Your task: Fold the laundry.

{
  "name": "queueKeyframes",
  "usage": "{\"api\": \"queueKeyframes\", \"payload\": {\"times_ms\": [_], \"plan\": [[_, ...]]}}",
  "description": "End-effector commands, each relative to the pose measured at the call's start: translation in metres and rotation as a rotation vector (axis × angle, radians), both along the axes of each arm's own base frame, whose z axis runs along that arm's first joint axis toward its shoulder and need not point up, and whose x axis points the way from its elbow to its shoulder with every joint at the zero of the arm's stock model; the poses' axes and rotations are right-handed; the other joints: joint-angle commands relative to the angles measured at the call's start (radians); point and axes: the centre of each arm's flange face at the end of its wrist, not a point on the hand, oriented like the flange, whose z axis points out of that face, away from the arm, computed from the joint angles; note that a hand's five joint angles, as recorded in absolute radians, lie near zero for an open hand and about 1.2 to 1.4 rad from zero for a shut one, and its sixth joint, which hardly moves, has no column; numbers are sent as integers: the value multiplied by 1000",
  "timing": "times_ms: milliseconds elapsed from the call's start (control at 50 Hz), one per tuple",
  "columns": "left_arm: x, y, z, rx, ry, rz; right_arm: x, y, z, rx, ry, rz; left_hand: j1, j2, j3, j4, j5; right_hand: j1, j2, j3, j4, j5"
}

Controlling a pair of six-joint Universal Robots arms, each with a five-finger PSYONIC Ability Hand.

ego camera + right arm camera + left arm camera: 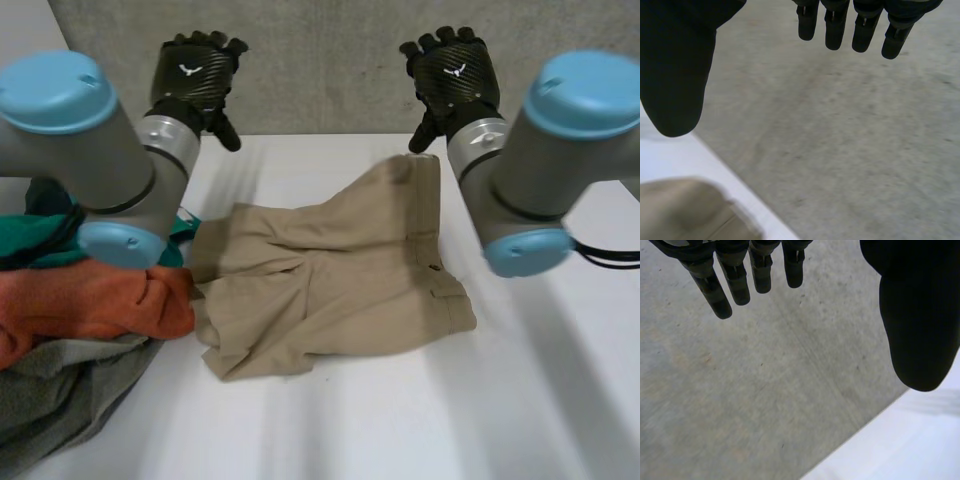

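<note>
White table [420,410] bears rumpled beige cotton shorts [330,285] below the black right hand [455,68]. It and the black left hand [195,65] hover with fingers straight and spread (nothing held), a heap of orange, teal and grey clothes [90,300] beneath the left arm [90,130].

Shorts [330,280]: tan woven cloth, matt, creased.
Tabletop [500,420], under shorts: white, smooth, matt.
Orange garment [90,300], beside shorts: soft matt cloth.
Wall [330,70], behind shorts: grey concrete, rough, speckled.
Left hand [192,70], right hand [455,68]: black weave-patterned backs, faint sheen.
</note>
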Motion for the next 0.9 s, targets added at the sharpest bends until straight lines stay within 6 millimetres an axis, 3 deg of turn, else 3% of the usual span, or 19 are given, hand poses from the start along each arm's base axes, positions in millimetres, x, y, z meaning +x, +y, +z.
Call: {"api": "queueKeyframes", "payload": {"times_ms": [20,60,80,120,140,220,260,360,460,560,900], "plan": [[27,81,0,99,-159,16,-32,53,-6,205,237,190,199,185,179,188,167,8,21,25,24,8],[31,104,-9,148,-198,-13,-42,64,-15,269,288,204,287,273,267,276,255,87,101,104,104,87],[36,127,-20,204,-231,-49,-52,73,-26,341,334,206,401,387,381,390,369,160,174,177,177,160],[40,150,-34,269,-262,-91,-62,82,-37,415,372,208,440,426,420,429,408,266,280,283,282,266],[43,172,-46,328,-290,-140,-67,87,-44,453,390,209,458,444,438,447,426,322,335,339,338,322],[52,209,-82,484,-334,-213,-82,103,-71,551,432,235,537,523,517,526,505,490,503,506,506,489],[54,215,-93,530,-330,-216,-86,107,-86,566,435,260,531,517,512,520,499,563,577,580,579,563],[56,210,-123,620,-318,-181,-88,103,-113,552,425,274,396,382,377,386,365,555,568,571,571,554],[57,184,-138,613,-319,-91,-86,95,-140,547,426,262,390,376,370,379,358,534,547,551,550,534],[56,166,-138,550,-319,-17,-83,88,-150,507,413,254,390,376,371,379,358,387,401,404,403,387],[38,143,-158,449,-422,-29,-66,65,-161,332,390,213,411,397,391,400,379,440,453,457,456,440]]}}
